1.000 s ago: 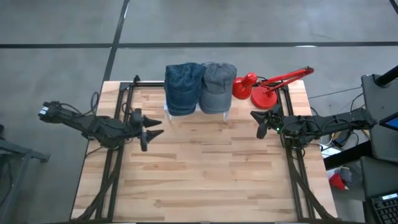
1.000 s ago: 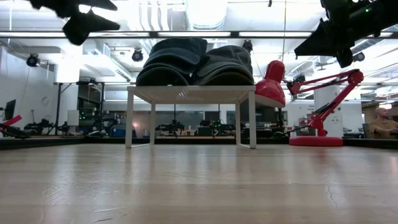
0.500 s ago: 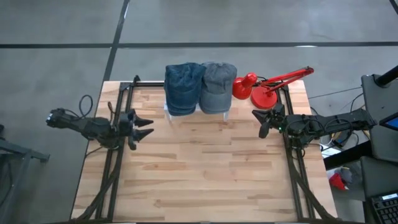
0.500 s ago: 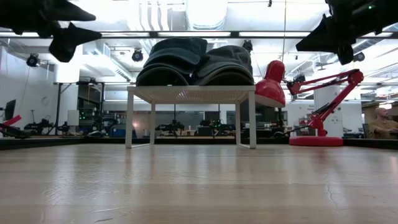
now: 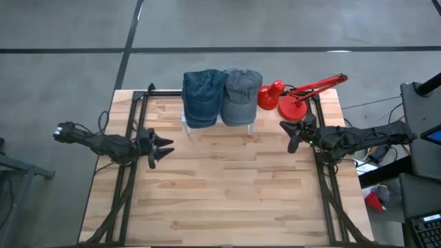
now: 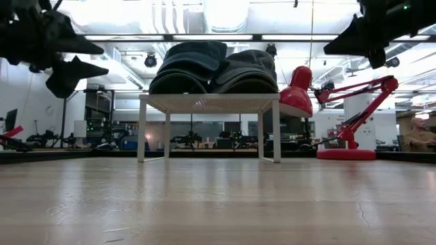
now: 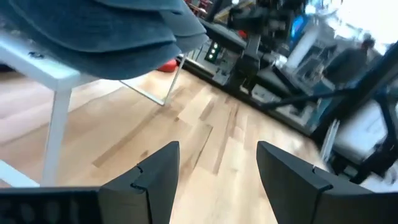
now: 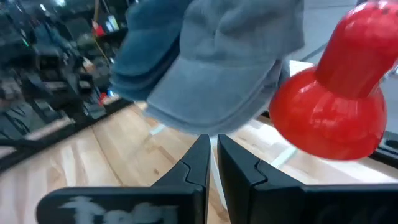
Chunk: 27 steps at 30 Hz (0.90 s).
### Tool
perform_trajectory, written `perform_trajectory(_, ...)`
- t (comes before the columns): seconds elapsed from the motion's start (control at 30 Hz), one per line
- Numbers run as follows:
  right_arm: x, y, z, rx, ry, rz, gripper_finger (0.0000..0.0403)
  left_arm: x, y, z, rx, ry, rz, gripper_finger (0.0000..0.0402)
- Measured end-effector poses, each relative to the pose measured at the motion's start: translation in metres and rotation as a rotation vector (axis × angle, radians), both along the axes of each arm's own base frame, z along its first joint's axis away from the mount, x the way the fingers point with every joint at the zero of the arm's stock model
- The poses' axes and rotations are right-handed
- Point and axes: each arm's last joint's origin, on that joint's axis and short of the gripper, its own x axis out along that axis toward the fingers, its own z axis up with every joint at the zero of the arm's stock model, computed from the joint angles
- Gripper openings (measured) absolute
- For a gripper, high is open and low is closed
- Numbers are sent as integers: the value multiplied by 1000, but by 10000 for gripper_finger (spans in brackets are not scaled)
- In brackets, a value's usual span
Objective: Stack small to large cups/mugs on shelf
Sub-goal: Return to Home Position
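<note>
Two stacks of soft caps sit side by side on the white perforated rack at the table's far edge: dark blue denim caps on the left, grey caps on the right, brims hanging over the near edge. My left gripper hovers open above the table's left side, short of the rack, holding nothing. In the left wrist view the gripper points past the rack's leg. My right gripper hovers shut at the right edge, by the lamp; the right wrist view shows that gripper facing the grey brim.
A red desk lamp stands at the far right corner, its base on the table, its shade beside the grey caps and close in front of my right gripper. Bare wooden planks stretch across the middle and near side.
My left gripper has drawn back toward the table's left edge, away from the rack, and sunk lower, staying open. My right gripper has barely moved. The caps and rack have stayed put.
</note>
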Motion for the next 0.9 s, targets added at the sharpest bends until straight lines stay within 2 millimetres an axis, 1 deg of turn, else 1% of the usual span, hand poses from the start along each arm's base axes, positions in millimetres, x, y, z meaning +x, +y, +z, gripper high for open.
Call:
perform_trajectory(0.1,-8,-1,6,-7,-42,27,29,0,-1,-2,85,6,-60,216)
perform_trajectory(0.23,-22,-1,13,-38,-96,125,29,-2,-4,2,154,-68,-203,216)
perform_trajectory(0.33,-31,-2,12,-57,-130,173,29,-6,-5,-2,184,-94,-279,216)
perform_trajectory(0.5,-39,-3,-5,-49,-143,176,29,-8,-4,-13,206,-126,-279,216)
perform_trajectory(0.57,-40,-3,-11,-38,-157,175,29,-10,-4,-12,218,-160,-282,216)
perform_trajectory(0.7,-41,-3,-28,0,-164,170,29,-9,-5,-12,282,-173,-301,216)
perform_trajectory(0.9,-38,-3,-51,42,-151,166,29,-9,-5,-13,276,-174,-306,216)
